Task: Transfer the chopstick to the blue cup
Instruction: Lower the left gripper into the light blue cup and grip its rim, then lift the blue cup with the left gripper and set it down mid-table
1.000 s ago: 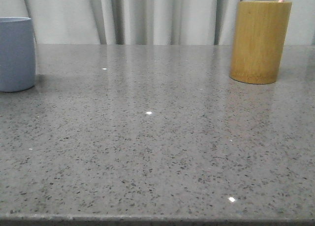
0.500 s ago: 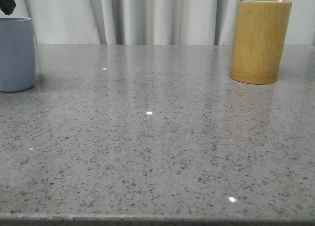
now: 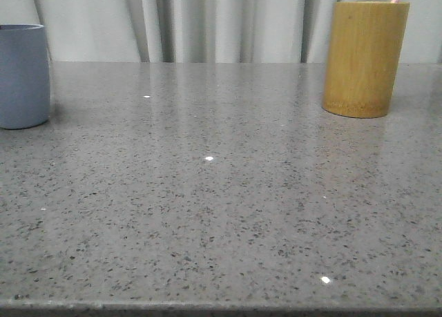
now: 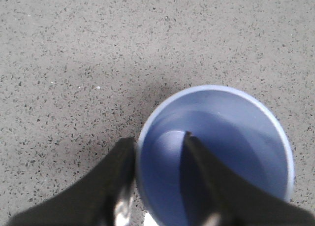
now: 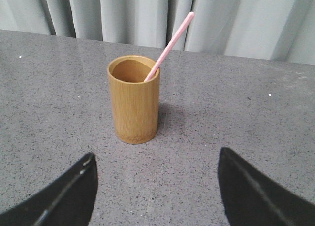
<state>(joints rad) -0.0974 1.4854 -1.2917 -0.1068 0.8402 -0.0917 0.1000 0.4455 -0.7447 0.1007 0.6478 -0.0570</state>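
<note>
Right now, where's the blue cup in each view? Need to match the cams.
Front view: blue cup at the far left edge, standing on the grey table.
Left wrist view: seen from above, open mouth up, one finger of the left gripper over its inside, the other outside the rim.
Right wrist view: not in it.
Shared landmark: the speckled grey table.
</note>
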